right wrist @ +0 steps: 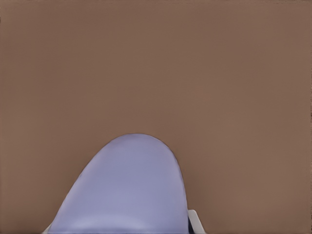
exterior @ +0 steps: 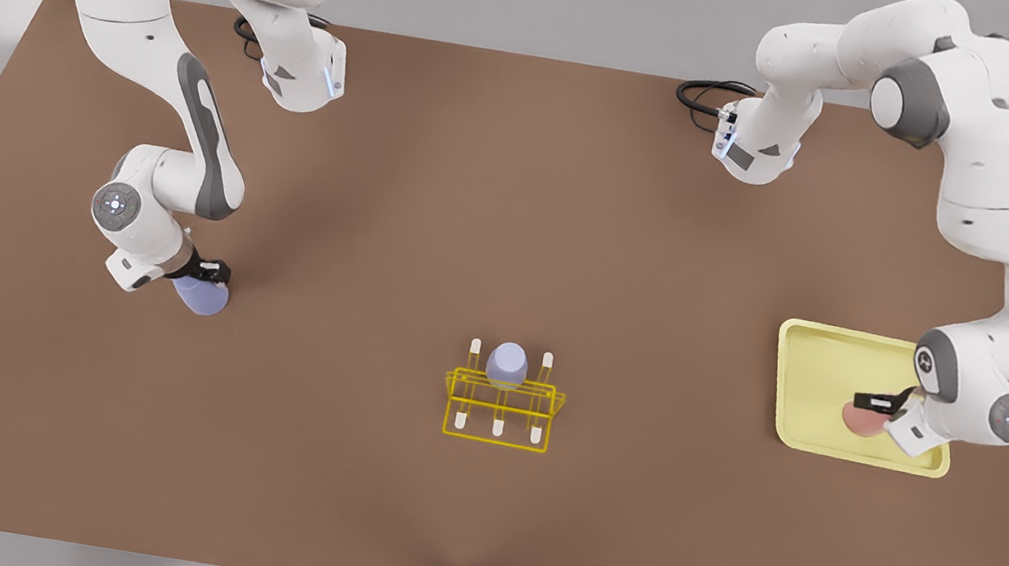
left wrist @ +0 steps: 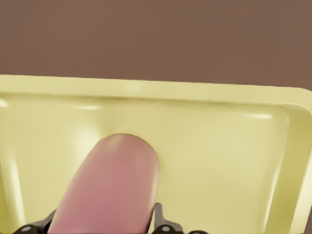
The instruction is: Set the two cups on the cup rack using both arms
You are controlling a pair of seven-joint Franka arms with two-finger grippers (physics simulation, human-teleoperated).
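The lavender cup sits at the left of the front view, low over the brown table, clamped in the right gripper; in the right wrist view the same cup bulges out between the fingers, so that pincer is closed on it. The pink cup lies at the right of the front view, over the pale-yellow tray, with the left gripper closed around it; the left wrist view shows the pink cup flanked by black fingertips against the tray's wall. Whether the pink cup has cleared the tray floor is hard to judge from these angles.

The cup rack stands at lower centre of the front view, well apart from both grippers, with a second lavender cup already capping the middle peg of its far row.

To do the step well, each arm should probably lift its cup clear first, the pink one above the tray's rim. Each should then carry inward and turn the open mouth downward over a free white-tipped peg. Taking pegs on opposite sides of the seated cup would keep the wrists from crowding each other. Lowering straight down the peg should avoid nudging the light wire frame.

No brand, label or readable writing appears on anything here.
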